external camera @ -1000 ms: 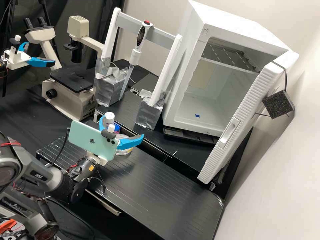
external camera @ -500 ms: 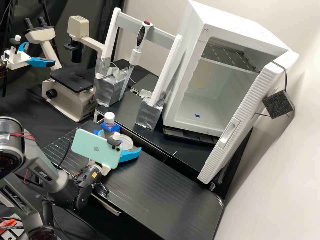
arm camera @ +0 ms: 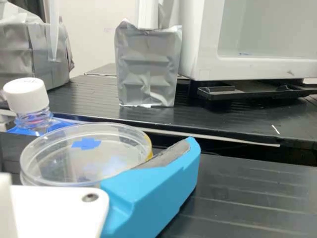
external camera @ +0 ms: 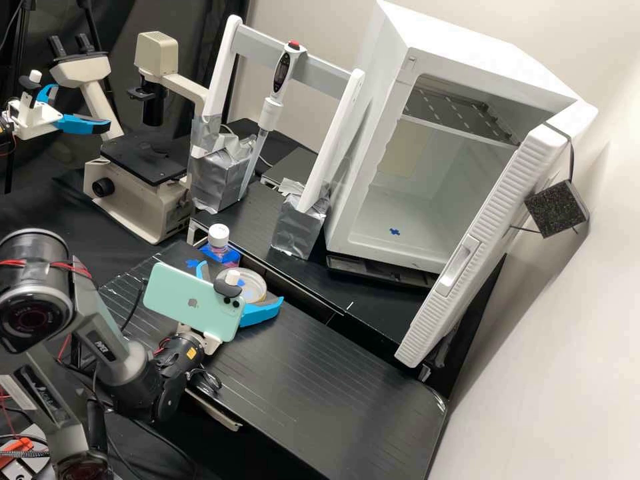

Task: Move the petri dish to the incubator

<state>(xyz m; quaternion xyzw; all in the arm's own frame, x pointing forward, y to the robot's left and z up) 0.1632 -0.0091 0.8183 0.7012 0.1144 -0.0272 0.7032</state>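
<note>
Lowered since earlier frame: my gripper, open around petri dish; likely light, slippery, brittle; grip sides gently.

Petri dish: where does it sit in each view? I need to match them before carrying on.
High view: petri dish partly behind the phone.
Wrist view: dish partly covered by a blue finger.
Shared landmark: white-capped bottle beside it.

Blue-and-white hand, white incubator, mint-green phone
</note>
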